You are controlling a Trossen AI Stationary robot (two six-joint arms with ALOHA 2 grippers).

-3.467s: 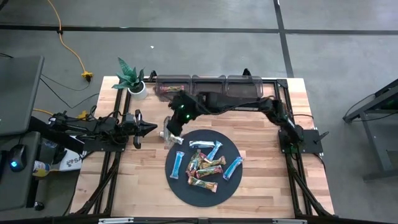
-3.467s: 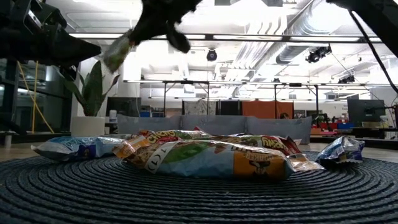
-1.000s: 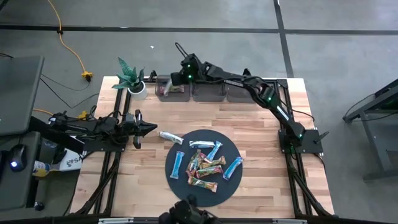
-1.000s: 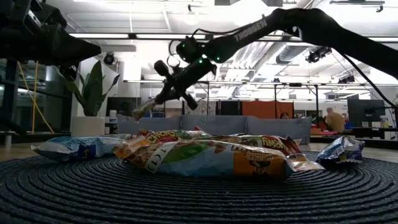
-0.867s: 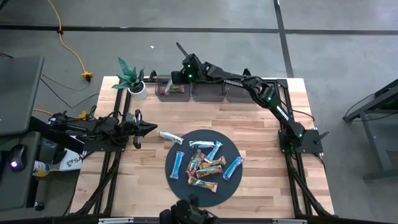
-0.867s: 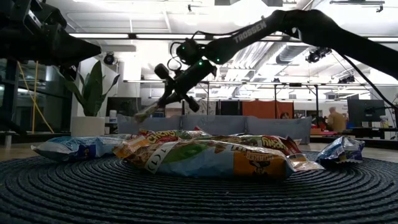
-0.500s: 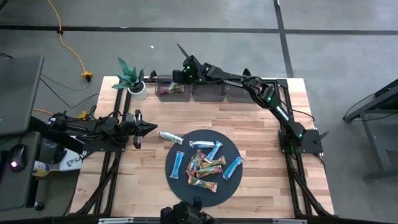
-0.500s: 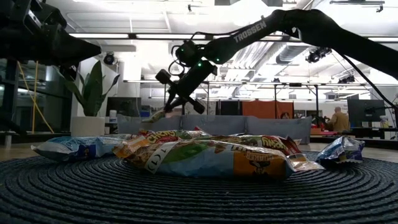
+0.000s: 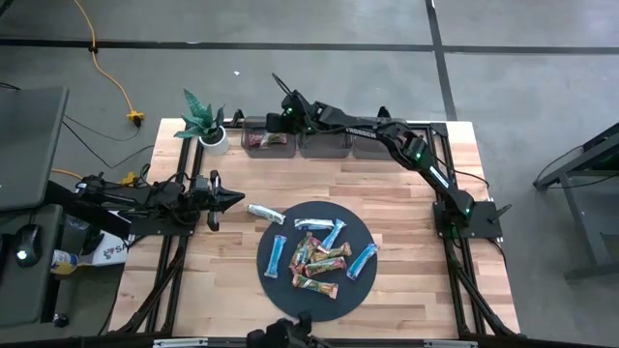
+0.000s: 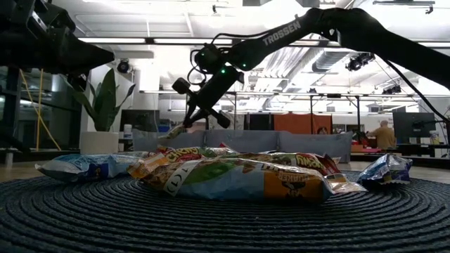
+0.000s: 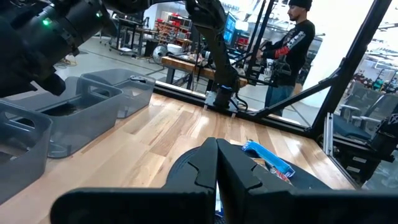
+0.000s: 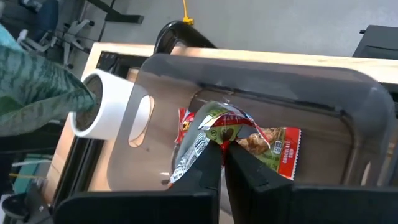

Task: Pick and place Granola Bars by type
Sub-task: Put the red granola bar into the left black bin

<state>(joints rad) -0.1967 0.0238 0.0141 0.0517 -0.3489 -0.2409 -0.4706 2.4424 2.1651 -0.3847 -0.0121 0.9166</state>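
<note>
Right end effector (image 12: 219, 151) is hanging over the leftmost clear bin (image 9: 253, 126) at the far edge of the counter (image 9: 242, 184), fingers nearly closed and pinching a green-brown granola bar (image 12: 214, 134) by the crumpled top of its wrapper. Bar is dangling inside the bin's mouth, above a red-edged bar (image 12: 277, 149) already lying on the bin floor.

Left end effector (image 11: 216, 168) is waiting over the counter's left side, fingers pressed together, holding nothing.

Remaining bars are sitting piled on the dark round mat (image 9: 280, 290), blue ones (image 9: 276, 253) at the edges, green-brown ones heaped in the middle. One more wrapped bar (image 9: 264, 213) is lying on bare wood just beside the mat.

Risks, as I judge them:
- Grip is on loose foil only, so the wrapper could be slipping out before the release, or clinging to a finger after it.
- Bar is hanging toward the bin's handle-cutout wall, near the white plant pot (image 12: 106, 112). A release from this height could be tipping it against the wall so it rests propped up rather than flat.
- Arm is stretched far across the counter, and a careless withdrawal could be catching the bin rim and dragging the row.
- The heaped bars overlap, so later picks may be lifting two at once.
</note>
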